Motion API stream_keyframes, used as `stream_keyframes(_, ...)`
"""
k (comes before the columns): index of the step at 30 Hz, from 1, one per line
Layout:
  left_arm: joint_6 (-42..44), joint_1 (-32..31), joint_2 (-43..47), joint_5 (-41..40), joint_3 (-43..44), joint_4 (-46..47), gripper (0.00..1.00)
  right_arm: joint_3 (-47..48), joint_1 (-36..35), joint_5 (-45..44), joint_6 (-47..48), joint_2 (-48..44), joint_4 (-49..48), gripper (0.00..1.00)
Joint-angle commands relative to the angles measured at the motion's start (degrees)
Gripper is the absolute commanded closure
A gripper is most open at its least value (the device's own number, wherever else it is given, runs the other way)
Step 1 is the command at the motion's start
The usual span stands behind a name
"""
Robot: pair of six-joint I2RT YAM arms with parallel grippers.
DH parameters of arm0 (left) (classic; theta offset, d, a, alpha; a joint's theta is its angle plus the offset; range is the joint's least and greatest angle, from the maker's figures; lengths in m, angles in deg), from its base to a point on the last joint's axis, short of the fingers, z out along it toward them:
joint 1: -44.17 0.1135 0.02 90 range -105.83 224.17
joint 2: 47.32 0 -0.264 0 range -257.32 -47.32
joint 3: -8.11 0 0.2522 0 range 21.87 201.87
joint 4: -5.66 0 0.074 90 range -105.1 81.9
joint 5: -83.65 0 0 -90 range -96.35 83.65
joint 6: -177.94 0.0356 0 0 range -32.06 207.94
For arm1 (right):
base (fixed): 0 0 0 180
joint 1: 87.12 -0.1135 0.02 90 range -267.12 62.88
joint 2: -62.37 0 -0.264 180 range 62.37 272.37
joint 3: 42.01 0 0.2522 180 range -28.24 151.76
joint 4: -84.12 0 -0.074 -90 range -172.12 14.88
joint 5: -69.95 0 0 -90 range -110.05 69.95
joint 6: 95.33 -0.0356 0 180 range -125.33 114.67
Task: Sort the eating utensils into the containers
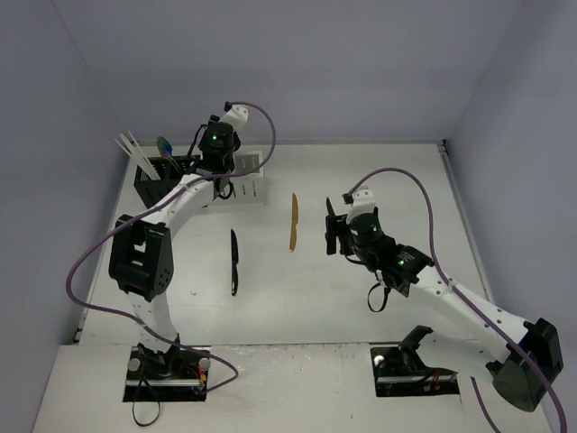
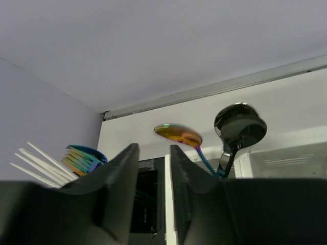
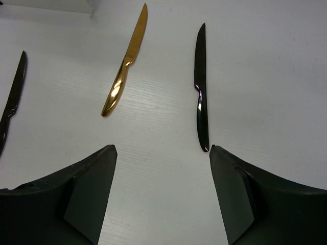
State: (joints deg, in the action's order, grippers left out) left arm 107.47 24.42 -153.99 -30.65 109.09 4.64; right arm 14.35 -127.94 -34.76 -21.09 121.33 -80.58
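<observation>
Firstly, from above: the black caddy [image 1: 150,185] and the white caddy [image 1: 251,189] stand next to each other at the far left of the table [image 1: 388,180], and my left arm [image 1: 176,207] reaches to them. Pale chopsticks [image 1: 129,146] stick out of the black one. Three utensils lie flat on the open table: a gold knife [image 1: 293,224] and, on either side of it, a black knife [image 1: 234,262]. My right gripper [image 1: 331,233] hangs just beside the gold knife.

Then my left wrist: my left gripper [image 2: 154,158] shows only a narrow gap, and nothing is in it. Behind it an iridescent spoon [image 2: 179,137] and a black spoon [image 2: 239,125] stand upright; in which compartment, I cannot tell.

Finally my right wrist: here the right gripper is spread wide and empty, above the table. A dark knife [image 3: 201,109] lies nearest, with the gold knife beside it. I judge these knives to be light, stiff and glossy, therefore slippery, and they lie very flat. I would take the dark one across its thicker handle, coming down quite to the table, and not at the thin blade.
</observation>
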Motion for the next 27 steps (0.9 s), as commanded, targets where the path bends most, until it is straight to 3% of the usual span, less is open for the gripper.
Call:
stream_keyframes(1, -5.1, 0.15, 8.62, 2.0, -1.53, 5.01, 0.66, 1.55, 0.58, -0.16, -1.46, 2.53, -1.41, 0.3)
stream_keyframes(9, -15.32, -0.27, 18.4, 5.68, -6.63, 0.08, 0.45, 4.14, 3.5, -1.5, -1.76, 9.05, 2.44, 0.3)
stream_keyframes(13, -25.57, -0.29, 24.55, 8.88, -6.02, -13.55, 0.41, 6.59, 5.97, 0.86, -2.06, 14.86, 3.1, 0.34)
stream_keyframes(18, -34.84, -0.38, 30.12, 18.58, -4.86, -33.74, 0.31, 10.26, 10.22, 4.78, -0.81, 23.15, 3.81, 0.39)
stream_keyframes(23, -39.01, -0.47, 38.12, 29.08, -12.96, -37.6, 0.24, 15.28, 13.11, 7.86, 0.45, 30.35, 4.96, 0.46)
stream_keyframes(27, -40.24, -0.47, 43.37, 32.33, -20.95, -38.86, 0.19, 18.3, 14.22, 8.81, 1.81, 36.22, 5.39, 0.48)
